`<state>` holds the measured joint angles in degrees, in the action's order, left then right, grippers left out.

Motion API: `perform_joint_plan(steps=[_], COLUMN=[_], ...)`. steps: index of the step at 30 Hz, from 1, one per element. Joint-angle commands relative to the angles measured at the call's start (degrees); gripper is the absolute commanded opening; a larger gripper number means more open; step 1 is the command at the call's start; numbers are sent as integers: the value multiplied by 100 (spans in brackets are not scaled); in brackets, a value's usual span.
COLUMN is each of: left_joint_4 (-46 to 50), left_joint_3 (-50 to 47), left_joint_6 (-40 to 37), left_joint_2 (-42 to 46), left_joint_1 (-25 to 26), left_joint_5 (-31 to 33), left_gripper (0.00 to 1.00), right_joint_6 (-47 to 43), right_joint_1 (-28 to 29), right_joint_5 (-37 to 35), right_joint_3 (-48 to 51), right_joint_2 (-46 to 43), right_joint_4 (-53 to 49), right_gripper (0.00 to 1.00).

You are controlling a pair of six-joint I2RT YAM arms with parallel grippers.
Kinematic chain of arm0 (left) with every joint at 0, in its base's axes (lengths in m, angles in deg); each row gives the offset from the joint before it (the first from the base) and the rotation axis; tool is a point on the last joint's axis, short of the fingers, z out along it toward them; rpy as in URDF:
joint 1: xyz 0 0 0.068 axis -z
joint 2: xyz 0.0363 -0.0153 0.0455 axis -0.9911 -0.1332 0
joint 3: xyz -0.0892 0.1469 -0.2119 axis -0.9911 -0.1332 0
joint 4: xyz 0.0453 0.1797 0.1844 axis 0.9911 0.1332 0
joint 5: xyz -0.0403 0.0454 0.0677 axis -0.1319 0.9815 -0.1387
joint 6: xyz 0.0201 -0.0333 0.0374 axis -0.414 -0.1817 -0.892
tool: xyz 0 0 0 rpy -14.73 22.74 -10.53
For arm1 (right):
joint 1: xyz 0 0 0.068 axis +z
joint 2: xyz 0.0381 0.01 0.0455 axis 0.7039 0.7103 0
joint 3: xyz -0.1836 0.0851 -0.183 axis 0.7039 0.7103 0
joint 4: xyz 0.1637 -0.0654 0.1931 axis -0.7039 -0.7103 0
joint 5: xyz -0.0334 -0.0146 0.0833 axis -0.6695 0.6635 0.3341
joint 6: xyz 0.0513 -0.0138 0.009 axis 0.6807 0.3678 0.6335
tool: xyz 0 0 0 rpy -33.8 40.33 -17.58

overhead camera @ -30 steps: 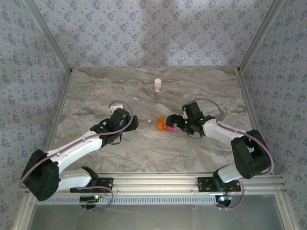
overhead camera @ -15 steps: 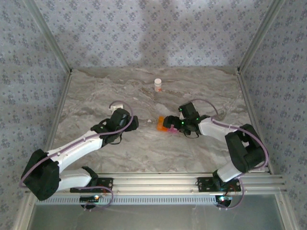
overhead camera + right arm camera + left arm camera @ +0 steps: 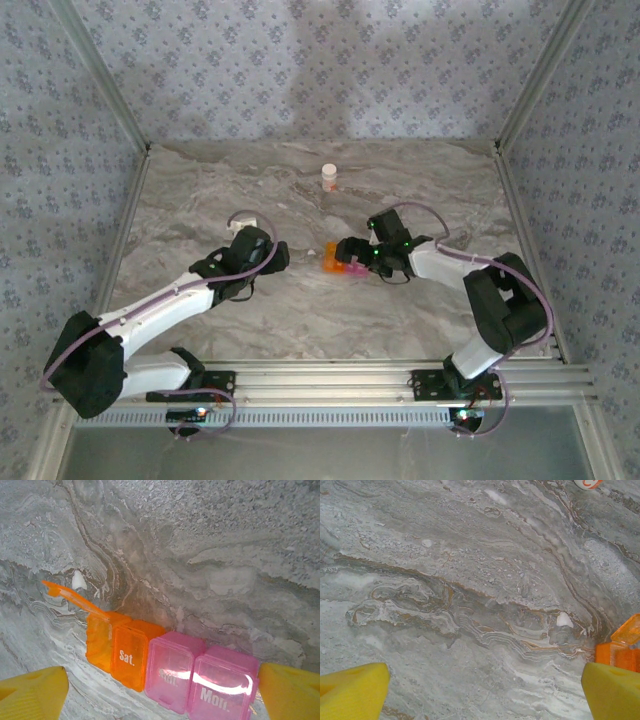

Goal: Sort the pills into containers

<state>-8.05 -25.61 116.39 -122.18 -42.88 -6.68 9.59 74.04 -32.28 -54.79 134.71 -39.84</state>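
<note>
Right wrist: four joined containers (image 3: 170,667), two orange, two pink, by the wide-spread right gripper (image 3: 161,695).

The containers (image 3: 170,665) are a translucent strip: two orange compartments, then two pink. White lettering reads "Sat." on the second orange lid and "Mon." on the end pink lid. The table (image 3: 300,200) beneath the containers is grey marble with white and brown veining. The bottle (image 3: 329,178) beyond the containers is white with a red-orange mark. The fingers (image 3: 32,687) of the right gripper (image 3: 165,690), flanking the containers, are yellow. The walls (image 3: 300,70) are pale grey with a repeating floral print.
</note>
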Motion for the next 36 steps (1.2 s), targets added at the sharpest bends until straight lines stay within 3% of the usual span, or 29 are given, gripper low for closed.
perform_joint_plan(steps=[1, 8, 14, 17, 25, 36], left_joint_4=[-141, 98, 516, 737, 936, 782], left_joint_3=[-57, 37, 257, 401, 760, 1129], left_joint_6=[64, -10, -171, -256, -441, -541], left_joint_2=[-46, 64, 326, 434, 364, -153], left_joint_1=[-26, -31, -33, -44, -262, -1172], left_joint_5=[-45, 41, 201, 311, 314, -191], left_gripper=[98, 98, 98, 98, 98, 98], right_joint_6=[-46, -427, -599, -676, -1321, -1776], right_joint_1=[19, 5, 49, 24, 5, -524], right_joint_5=[36, -567, -2152, -2467, -3956, -2296], right_joint_3=[-210, -498, -1240, -1626, -2392, -3006], right_joint_2=[48, -258, -160, -79, 149, 407], right_joint_4=[-46, -722, -1987, -2615, -3110, -2680], right_gripper=[99, 100, 100, 100, 99, 100])
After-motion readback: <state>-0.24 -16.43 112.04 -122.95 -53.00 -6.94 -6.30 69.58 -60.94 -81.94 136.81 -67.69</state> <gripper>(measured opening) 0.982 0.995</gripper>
